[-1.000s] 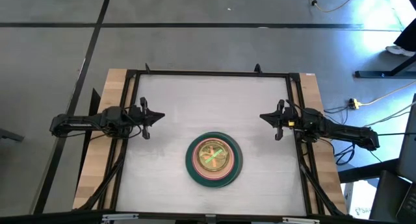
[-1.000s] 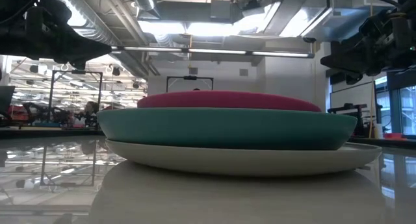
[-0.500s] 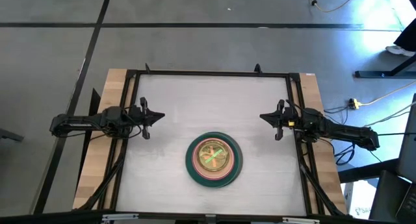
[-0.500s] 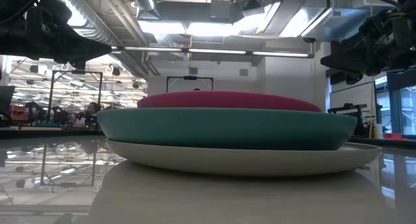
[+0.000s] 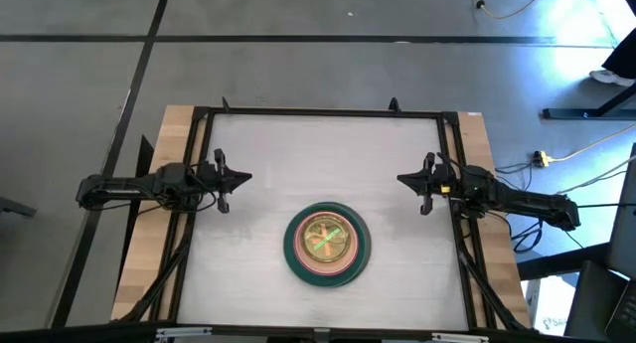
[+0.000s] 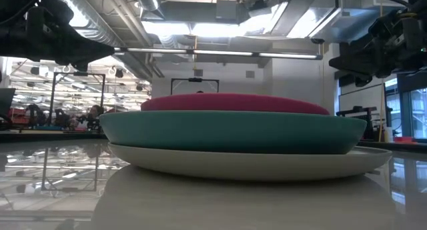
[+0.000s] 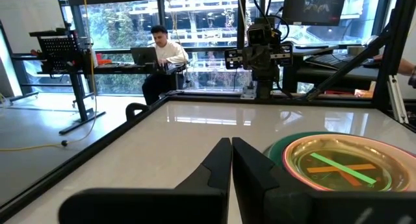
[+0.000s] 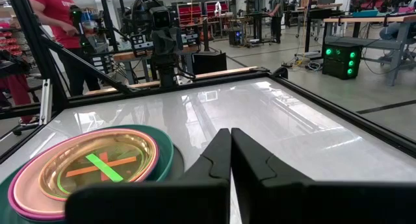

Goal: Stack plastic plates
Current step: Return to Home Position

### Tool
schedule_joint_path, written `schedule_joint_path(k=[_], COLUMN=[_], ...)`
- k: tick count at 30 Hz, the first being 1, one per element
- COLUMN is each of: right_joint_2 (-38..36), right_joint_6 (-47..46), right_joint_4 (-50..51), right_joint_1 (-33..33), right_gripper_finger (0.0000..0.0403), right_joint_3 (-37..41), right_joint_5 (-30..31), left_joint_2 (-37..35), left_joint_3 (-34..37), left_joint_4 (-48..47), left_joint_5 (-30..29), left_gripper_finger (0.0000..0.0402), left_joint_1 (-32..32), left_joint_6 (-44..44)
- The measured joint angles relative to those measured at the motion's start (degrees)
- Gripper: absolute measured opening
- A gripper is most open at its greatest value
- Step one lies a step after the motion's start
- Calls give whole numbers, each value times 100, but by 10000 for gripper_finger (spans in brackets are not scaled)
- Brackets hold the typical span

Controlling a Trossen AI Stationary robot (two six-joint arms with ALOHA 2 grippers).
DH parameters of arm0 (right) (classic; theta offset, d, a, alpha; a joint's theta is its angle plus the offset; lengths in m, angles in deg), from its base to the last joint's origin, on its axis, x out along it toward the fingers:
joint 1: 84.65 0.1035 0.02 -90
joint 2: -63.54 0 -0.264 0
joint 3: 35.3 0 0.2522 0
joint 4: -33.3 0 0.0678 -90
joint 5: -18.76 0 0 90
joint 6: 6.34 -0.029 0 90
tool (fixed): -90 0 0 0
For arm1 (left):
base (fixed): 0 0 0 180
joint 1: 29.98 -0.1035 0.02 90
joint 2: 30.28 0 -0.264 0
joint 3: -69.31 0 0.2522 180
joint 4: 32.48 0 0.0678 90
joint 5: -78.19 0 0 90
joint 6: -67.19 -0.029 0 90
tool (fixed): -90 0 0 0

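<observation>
A single stack of plastic plates (image 5: pixel 327 244) rests on the table near its near edge, between the two arms. In the low view the bottom plate is pale grey (image 6: pixel 253 165), with a dark green one (image 6: pixel 233 131) and a magenta one (image 6: pixel 233 103) on it. From the wrist views the top shows a translucent plate with an orange and green cross (image 7: pixel 341 167) (image 8: pixel 97 165). My left gripper (image 5: pixel 241 178) hovers shut by the table's left side, my right gripper (image 5: pixel 402 179) shut by its right side; both are clear of the stack.
A black frame (image 5: pixel 318 111) runs around the white table top. Bare table lies beyond the stack toward the far edge and on both sides. People and desks show in the room beyond the table (image 7: pixel 162 55) (image 8: pixel 55 29).
</observation>
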Motion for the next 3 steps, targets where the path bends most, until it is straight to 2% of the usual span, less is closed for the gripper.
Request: schedule_joint_path(k=[3], right_joint_2=[0], right_joint_6=[-1], right_joint_4=[0], right_joint_1=[0], right_gripper_finger=[3], right_joint_3=[0], right_joint_5=[0], left_joint_2=[0], left_joint_3=[0], left_joint_4=[0], left_joint_5=[0], left_gripper_finger=[8], left_joint_1=[0], left_joint_6=[0])
